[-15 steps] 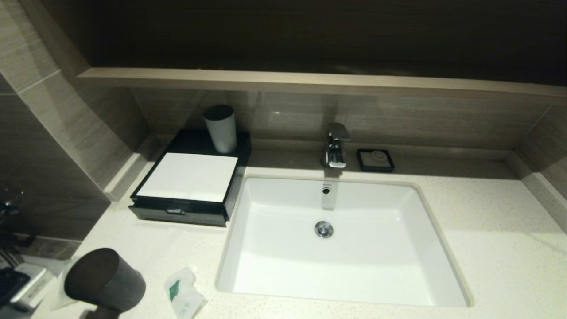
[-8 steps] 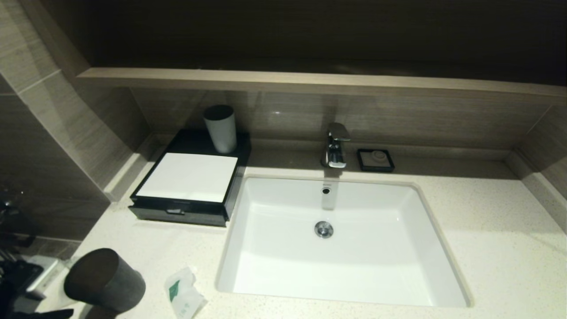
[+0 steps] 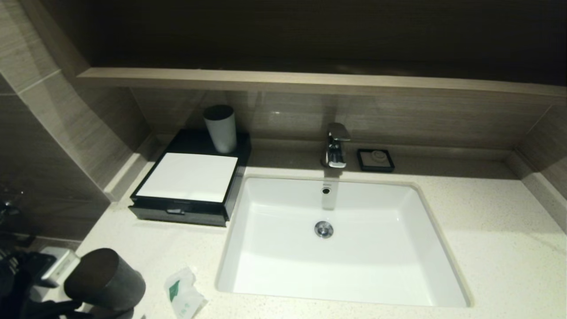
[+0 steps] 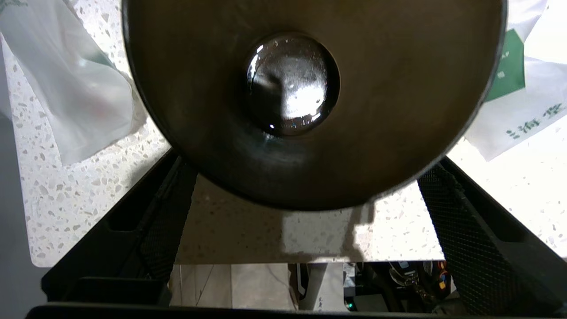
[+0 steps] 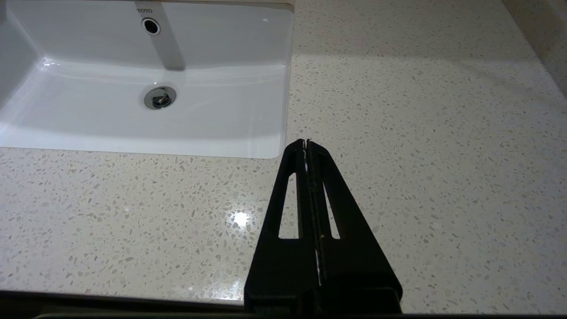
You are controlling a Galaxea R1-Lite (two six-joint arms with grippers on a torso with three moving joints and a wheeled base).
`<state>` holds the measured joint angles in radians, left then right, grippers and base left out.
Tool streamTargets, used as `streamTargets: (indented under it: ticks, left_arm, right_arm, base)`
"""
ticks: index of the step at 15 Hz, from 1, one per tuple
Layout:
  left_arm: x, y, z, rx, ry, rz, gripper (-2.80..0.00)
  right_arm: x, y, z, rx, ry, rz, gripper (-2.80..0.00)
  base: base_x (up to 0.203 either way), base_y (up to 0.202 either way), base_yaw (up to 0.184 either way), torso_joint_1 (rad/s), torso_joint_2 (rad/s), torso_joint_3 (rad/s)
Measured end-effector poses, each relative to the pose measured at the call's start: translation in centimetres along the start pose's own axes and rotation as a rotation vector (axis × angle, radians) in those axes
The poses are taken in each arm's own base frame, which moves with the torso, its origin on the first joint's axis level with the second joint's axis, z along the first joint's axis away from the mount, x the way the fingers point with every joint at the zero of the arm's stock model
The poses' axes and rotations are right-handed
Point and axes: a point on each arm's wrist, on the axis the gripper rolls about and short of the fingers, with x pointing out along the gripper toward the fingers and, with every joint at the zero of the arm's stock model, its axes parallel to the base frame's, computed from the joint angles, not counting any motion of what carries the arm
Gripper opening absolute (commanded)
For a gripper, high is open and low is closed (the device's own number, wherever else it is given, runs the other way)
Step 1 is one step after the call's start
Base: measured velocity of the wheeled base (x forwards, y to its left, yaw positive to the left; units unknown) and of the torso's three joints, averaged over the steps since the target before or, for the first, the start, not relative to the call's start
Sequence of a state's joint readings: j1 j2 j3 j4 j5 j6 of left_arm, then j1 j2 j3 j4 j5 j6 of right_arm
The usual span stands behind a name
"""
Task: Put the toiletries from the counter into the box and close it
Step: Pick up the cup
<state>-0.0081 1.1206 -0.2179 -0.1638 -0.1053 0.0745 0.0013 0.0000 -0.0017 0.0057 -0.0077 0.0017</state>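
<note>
Moved: left gripper (image 4: 305, 230) has crept toward the dark cup (image 3: 105, 279), fingers spread wide beside it.
Packet (image 3: 184, 294): counter's 7 o'clock, partly cut off.
Box (image 3: 188, 181): 10 o'clock, drawer slightly open.
Right gripper (image 5: 306, 144): fingers pressed together, empty.

Black grippers with mesh-faced pads and slotted fingers.

The left gripper (image 4: 305, 212) has two matte black fingers (image 4: 155, 230), broad and wedge-shaped, their inner faces lined with fine black mesh; each carries a long recessed slot along its outer side. In the head view, beside the dark cup (image 3: 106, 277), its arm shows as a black body with a pale grey block. The right gripper (image 5: 306, 144) is the same matte black, each finger a tapering blade pierced by one narrow elongated window.
</note>
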Motion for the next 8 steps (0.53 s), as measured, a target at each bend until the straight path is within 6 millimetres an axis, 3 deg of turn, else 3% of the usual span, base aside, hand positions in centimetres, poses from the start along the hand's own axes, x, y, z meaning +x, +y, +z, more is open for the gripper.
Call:
streamTargets:
  ticks: [8]
  left_arm:
    - [0.64,0.14,0.73,-0.014,-0.065,0.01,0.0]
  right_arm:
    - [0.0,0.0,0.0,0.0,0.0,0.0,-2.8]
  base:
    - [0.0,0.0,0.0,0.0,0.0,0.0]
